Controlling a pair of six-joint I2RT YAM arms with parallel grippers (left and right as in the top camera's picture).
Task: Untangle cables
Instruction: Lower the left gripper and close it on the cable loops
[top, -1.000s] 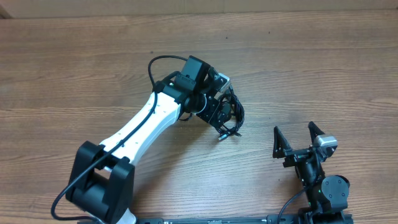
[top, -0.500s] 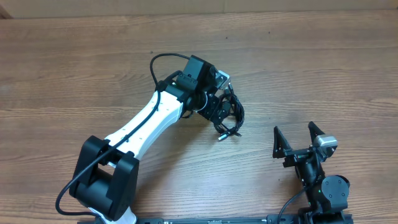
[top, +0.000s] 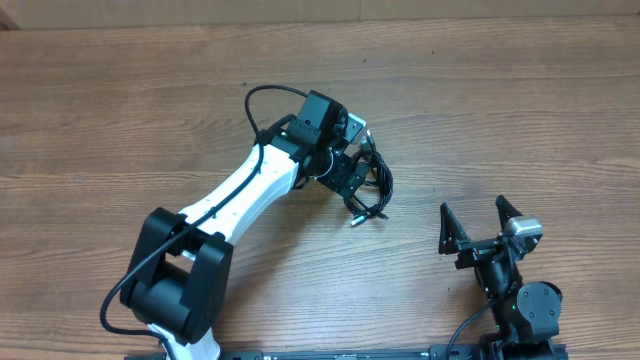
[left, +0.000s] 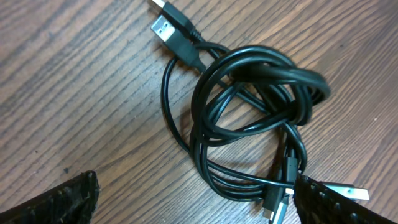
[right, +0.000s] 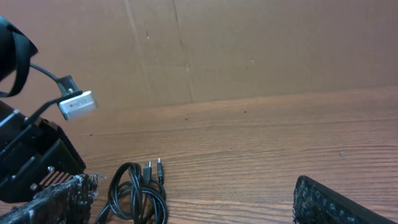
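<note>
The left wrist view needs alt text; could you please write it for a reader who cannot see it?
A knotted bundle of black cables lies on a wooden table, two USB plugs poking out at the top. The open left gripper frames it, one finger in each bottom corner.

A knotted bundle of black cables (right: 134, 198) with 2 plug ends lies on the wooden table (right: 261, 143), beside the left arm (right: 34, 155), below the left gripper's wide-spread fingers.
</note>
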